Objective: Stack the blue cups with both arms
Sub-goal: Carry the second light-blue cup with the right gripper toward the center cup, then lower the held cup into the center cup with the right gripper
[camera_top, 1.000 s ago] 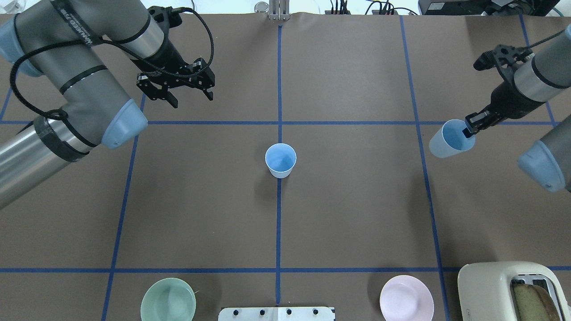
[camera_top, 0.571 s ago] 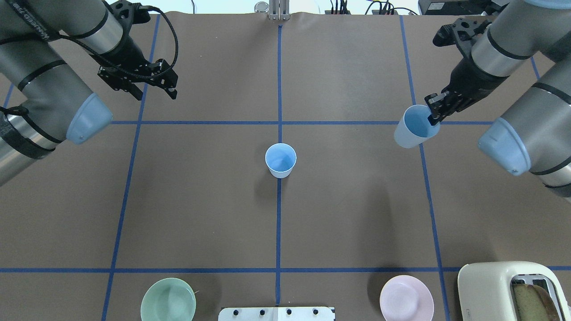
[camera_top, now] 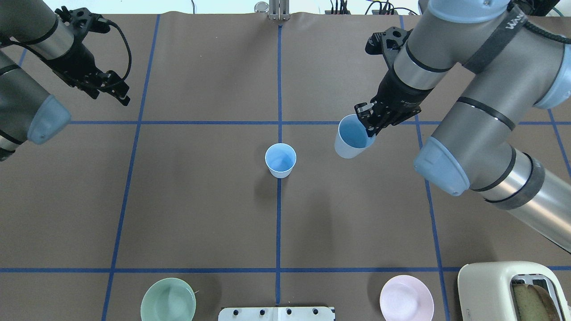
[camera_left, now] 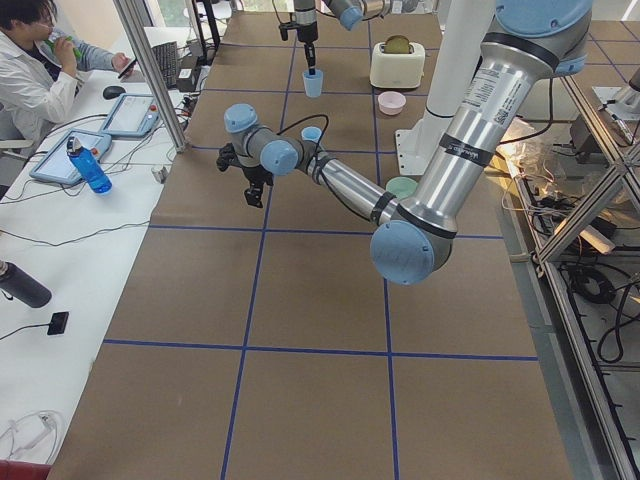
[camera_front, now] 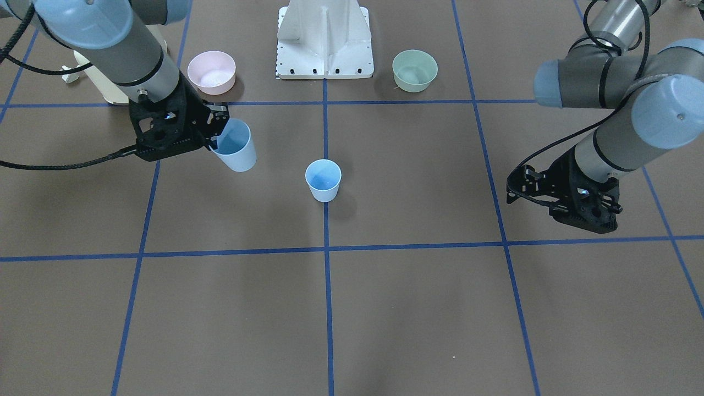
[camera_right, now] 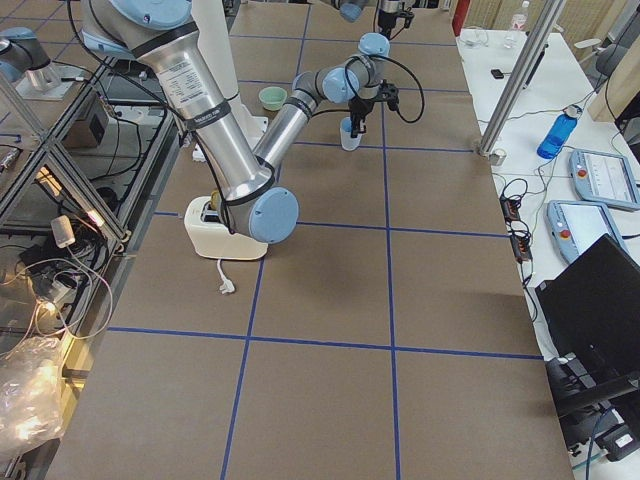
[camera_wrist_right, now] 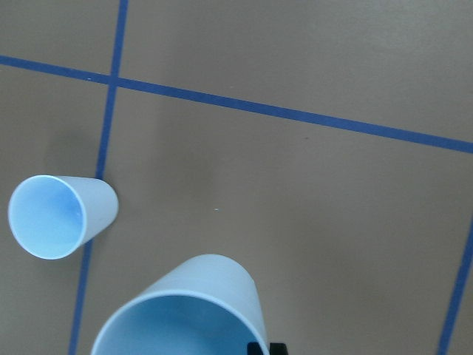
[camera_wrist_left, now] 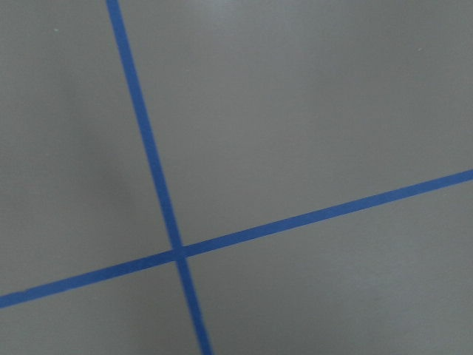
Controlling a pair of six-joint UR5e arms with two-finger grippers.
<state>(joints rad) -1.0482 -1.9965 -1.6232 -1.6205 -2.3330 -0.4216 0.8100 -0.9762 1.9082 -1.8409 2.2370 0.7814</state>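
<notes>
One light blue cup (camera_top: 280, 160) stands upright on the centre tape line; it also shows in the front view (camera_front: 323, 180) and the right wrist view (camera_wrist_right: 59, 214). My right gripper (camera_top: 368, 128) is shut on the rim of the second blue cup (camera_top: 351, 139), which hangs tilted above the table to the right of the standing cup, apart from it. The held cup also shows in the front view (camera_front: 235, 146) and the right wrist view (camera_wrist_right: 185, 310). My left gripper (camera_top: 111, 97) is open and empty at the far left, well away from both cups.
A pale green bowl (camera_top: 168, 299), a pink bowl (camera_top: 406, 298) and a cream toaster (camera_top: 513, 292) sit at the near edge beside the white base mount (camera_top: 276, 313). Blue tape lines grid the brown table (camera_wrist_left: 295, 111). An operator (camera_left: 35, 85) sits at a side desk.
My right arm has carried the held cup leftward toward the standing cup. My left arm has drawn back toward the far left, gripper still open.
</notes>
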